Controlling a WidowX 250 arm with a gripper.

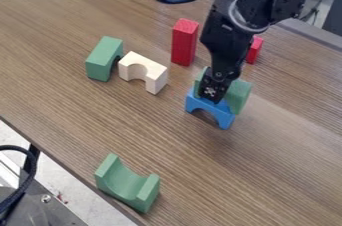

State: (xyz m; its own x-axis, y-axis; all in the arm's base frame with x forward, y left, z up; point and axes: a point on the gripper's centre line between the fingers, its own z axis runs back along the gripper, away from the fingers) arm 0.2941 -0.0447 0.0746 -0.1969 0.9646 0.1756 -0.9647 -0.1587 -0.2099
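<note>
The black gripper [215, 86] hangs down right of the middle of the wooden table, its tip just above a blue arch block [210, 110]. Parts of green [238, 97] show on both sides of the gripper, directly on top of the blue arch; the gripper covers the middle of this area. The gripper is at the green piece, not the blue one. The blue arch has its opening toward the table. Behind and left of the gripper stands a tall red block [184, 42], and another red block [254, 50] is partly hidden behind the arm.
Left of the gripper, a natural wood arch [143, 71] sits beside a green block [104, 59]. A green curved block [127, 184] lies near the table's front left edge, its hollow facing up. A dark cable loops at the top. The wooden table [267, 170] extends to the right.
</note>
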